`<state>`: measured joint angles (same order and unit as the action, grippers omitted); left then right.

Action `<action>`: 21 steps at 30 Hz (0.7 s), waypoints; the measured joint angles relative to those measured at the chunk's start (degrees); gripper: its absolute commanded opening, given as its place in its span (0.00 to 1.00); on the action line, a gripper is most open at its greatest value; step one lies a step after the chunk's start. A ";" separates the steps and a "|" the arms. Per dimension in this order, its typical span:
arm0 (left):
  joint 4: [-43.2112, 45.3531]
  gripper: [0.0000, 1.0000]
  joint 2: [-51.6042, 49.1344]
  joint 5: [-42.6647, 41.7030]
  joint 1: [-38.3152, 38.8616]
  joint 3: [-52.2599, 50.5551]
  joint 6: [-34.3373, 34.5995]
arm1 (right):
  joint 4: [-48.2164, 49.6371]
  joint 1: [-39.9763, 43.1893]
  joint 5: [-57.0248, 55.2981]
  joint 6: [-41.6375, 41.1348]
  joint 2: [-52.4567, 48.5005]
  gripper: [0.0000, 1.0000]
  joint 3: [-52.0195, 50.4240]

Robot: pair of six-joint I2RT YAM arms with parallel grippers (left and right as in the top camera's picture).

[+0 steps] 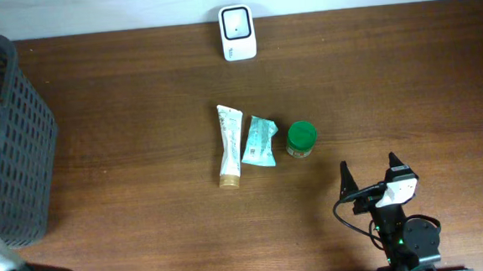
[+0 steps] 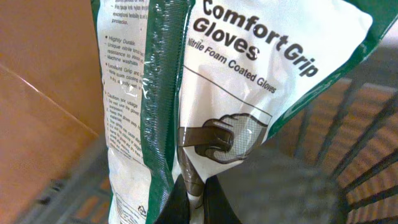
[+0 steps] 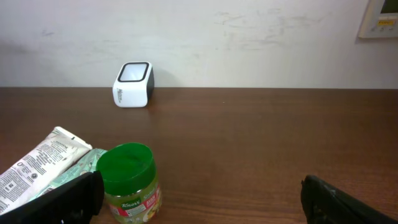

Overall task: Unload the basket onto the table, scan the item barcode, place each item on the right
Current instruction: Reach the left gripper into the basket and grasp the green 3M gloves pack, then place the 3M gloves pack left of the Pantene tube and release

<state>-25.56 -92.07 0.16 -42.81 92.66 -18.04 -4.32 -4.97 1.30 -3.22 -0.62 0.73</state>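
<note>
My left gripper (image 2: 196, 194) is shut on the lower edge of a white and green packet of Comfort Grip gloves (image 2: 249, 81). The packet stands up in front of the camera and fills the left wrist view. No barcode shows on the side of the item that faces me. The white scanner (image 1: 238, 32) stands at the table's far edge, also seen as the scanner (image 3: 132, 84) from the right wrist. My right gripper (image 1: 370, 175) rests open near the front right, nothing between its fingers (image 3: 62, 199).
A dark mesh basket (image 1: 7, 141) stands at the left edge; its bars (image 2: 348, 155) lie behind the packet. Mid-table lie a white tube (image 1: 229, 145), a green sachet (image 1: 259, 141) and a green-lidded jar (image 1: 301, 138), the jar (image 3: 127, 183) just ahead of the right gripper.
</note>
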 measured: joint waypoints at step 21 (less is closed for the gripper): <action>-31.41 0.00 3.72 -1.27 48.19 0.00 26.53 | 0.00 -0.02 -0.02 0.02 -0.02 0.98 0.00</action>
<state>-56.97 -88.36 -1.10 5.39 92.66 8.49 -4.32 -4.99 1.28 -3.20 -0.64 0.73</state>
